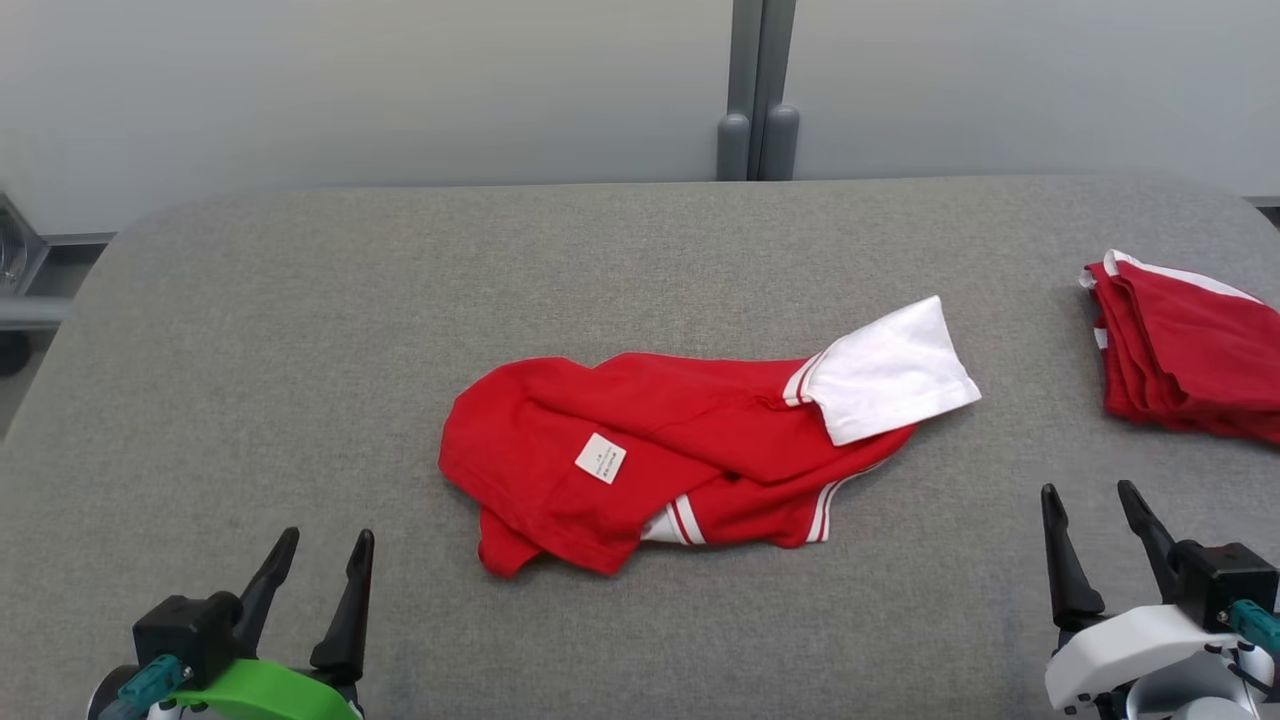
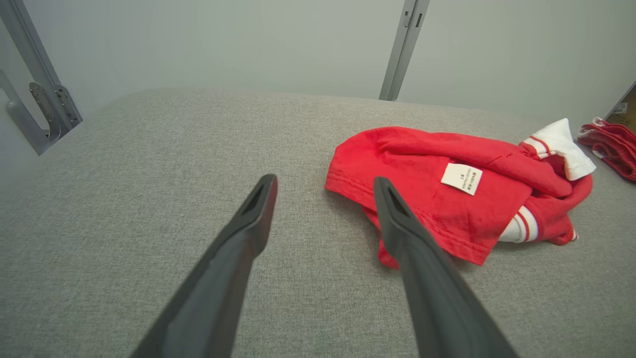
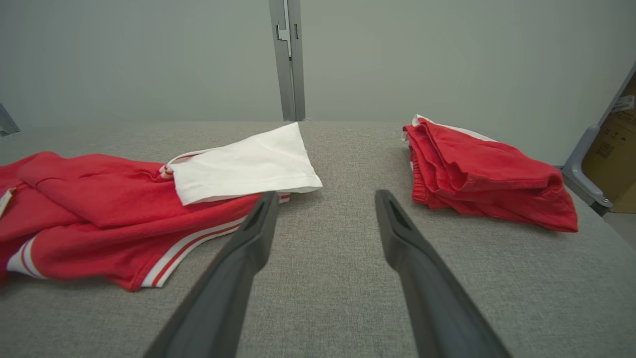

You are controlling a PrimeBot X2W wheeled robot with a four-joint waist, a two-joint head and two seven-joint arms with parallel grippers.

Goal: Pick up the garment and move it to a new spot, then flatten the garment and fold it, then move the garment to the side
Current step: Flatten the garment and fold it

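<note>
Step 1 pending: crumpled red-and-white cotton shirt lies untouched; left gripper and right gripper gape empty, must reach in.

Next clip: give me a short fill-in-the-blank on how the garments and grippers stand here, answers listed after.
1. The crumpled red shirt lies on the grey fabric-covered table with its square care label facing ____.
2. Its spread-out sleeve is coloured ____.
3. The left gripper and right gripper are both ____ and hold nothing.
4. The pile of folded red clothes lies nearer the ____ gripper.

Missing words: up; white; open; right.
</note>
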